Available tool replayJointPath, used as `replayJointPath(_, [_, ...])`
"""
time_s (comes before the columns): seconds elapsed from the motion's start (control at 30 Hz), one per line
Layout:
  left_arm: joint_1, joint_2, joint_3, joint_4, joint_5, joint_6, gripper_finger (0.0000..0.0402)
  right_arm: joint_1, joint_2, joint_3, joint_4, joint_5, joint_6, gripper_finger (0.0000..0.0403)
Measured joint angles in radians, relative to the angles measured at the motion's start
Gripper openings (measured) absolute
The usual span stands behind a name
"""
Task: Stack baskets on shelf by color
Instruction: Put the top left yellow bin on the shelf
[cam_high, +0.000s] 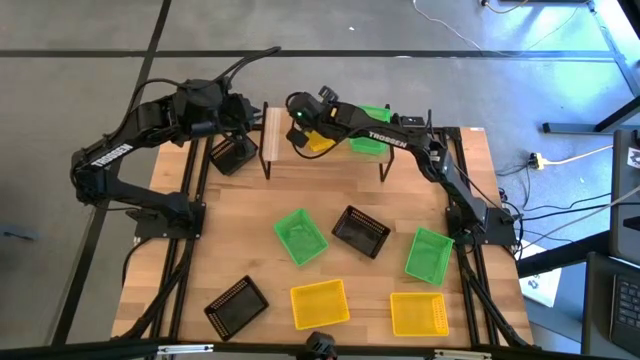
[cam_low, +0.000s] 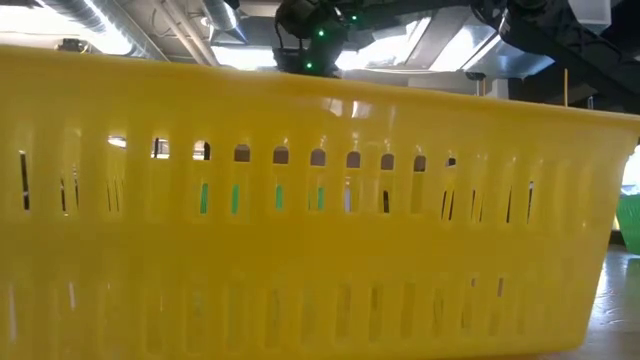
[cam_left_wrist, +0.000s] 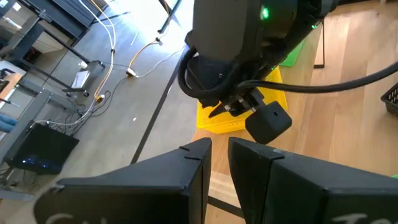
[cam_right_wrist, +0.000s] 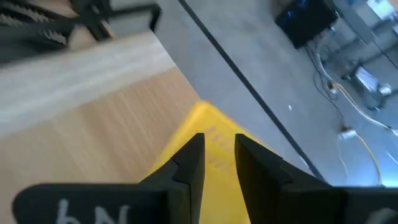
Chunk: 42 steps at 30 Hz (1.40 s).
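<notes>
The yellow plastic mesh basket (cam_right_wrist: 214, 149) sits on the light wooden plank shelf (cam_high: 340, 150), my right jaws (cam_right_wrist: 219, 155), slightly open and empty, moving just above it. Its long axis seems to run along the plank. A green mesh basket (cam_high: 371, 130) lies just beyond. My left jaws (cam_left_wrist: 219, 163), nearly together, hold nothing beside the shelf's other end, which is bare, over a black mesh basket (cam_high: 232, 155) on the bench (cam_high: 240, 240).
</notes>
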Motion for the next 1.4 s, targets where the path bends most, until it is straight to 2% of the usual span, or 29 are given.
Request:
replayJointPath(0.1, [0.000,0.000,0.000,0.000,0.000,0.000,0.0047,0.021,-0.023,0.000,0.093,-0.057,-0.045,0.0090])
replayJointPath(0.17, [0.000,0.000,0.000,0.000,0.000,0.001,0.0047,0.030,-0.030,0.004,0.147,-0.168,-0.038,0.0090])
replayJointPath(0.27, [0.000,0.000,0.000,-0.001,0.001,0.001,0.0047,0.029,-0.026,0.003,0.129,-0.344,0.028,0.0090])
replayJointPath(0.33, [0.000,0.000,0.000,-0.003,0.001,0.001,0.0047,0.028,-0.007,0.003,0.126,-0.360,0.037,0.0090])
replayJointPath(0.47, [0.000,0.000,0.000,-0.004,0.003,0.001,0.0047,0.022,0.023,0.000,0.086,-0.275,0.036,0.0090])
replayJointPath(0.7, [0.000,0.000,0.000,-0.006,0.008,0.001,0.0047,0.006,0.031,0.000,0.044,-0.254,0.059,0.0090])
replayJointPath(0.87, [0.000,0.000,0.000,-0.006,0.010,-0.001,0.0047,0.006,0.031,0.000,0.022,-0.117,0.032,0.0090])
replayJointPath(1.07, [0.000,0.000,0.000,-0.007,0.010,-0.001,0.0047,0.006,0.031,0.000,0.017,-0.081,0.026,0.0090])
replayJointPath(1.4, [0.000,0.000,0.000,-0.007,0.011,-0.001,0.0047,0.002,0.031,0.000,-0.003,0.062,-0.023,0.0090])
